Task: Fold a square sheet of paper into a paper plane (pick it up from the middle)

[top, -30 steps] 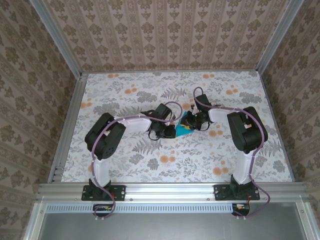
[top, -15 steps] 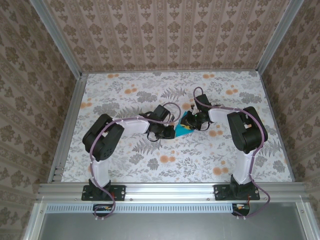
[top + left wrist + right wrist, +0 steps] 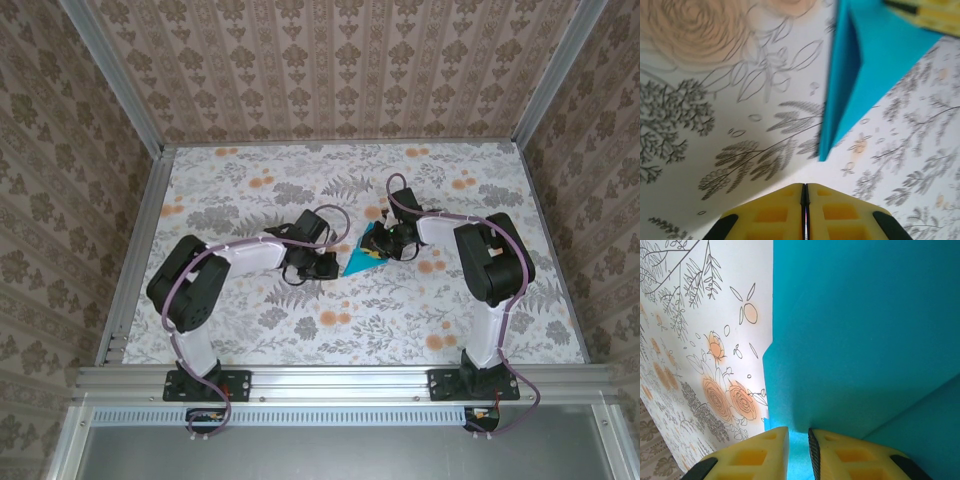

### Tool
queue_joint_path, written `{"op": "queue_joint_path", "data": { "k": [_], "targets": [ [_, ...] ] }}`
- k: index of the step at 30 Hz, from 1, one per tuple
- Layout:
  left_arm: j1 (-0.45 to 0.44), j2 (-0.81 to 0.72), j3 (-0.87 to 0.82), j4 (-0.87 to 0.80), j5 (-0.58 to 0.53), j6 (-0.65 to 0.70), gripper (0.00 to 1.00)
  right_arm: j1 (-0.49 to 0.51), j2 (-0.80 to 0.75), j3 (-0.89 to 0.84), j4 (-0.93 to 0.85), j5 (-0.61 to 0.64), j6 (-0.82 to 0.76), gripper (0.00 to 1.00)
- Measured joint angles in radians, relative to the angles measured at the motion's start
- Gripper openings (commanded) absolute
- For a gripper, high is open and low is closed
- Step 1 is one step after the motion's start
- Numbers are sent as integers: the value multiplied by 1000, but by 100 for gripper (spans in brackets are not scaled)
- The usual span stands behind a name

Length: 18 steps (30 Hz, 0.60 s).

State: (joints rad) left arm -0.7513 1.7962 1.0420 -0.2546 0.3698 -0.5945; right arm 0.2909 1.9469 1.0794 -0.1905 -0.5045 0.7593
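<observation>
Risk: the paper plane (image 3: 361,259) could be slipped or creased off-line, being held down by one gripper alone. The right gripper (image 3: 798,434) fingers stood apart, resting on the paper. The left gripper (image 3: 805,187) fingers were pressed together, empty, with the plane's tip just ahead, not touching.

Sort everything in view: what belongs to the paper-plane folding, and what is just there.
Job: turquoise paper, folded to a point; right gripper, part open, resting on it; left gripper, shut, off the paper.
Just there: floral tabletop; patterned walls; aluminium frame.
</observation>
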Motion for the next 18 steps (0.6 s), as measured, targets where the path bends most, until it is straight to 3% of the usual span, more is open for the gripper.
{"op": "queue_joint_path", "data": {
  "k": [8,18],
  "targets": [
    [-35,40,37,107,7,-34,9,0,0,0,3,0,4,24],
    [-32,124,79,108,-31,-29,5,0,-5,-1,10,-2,4,24]
  ]
}}
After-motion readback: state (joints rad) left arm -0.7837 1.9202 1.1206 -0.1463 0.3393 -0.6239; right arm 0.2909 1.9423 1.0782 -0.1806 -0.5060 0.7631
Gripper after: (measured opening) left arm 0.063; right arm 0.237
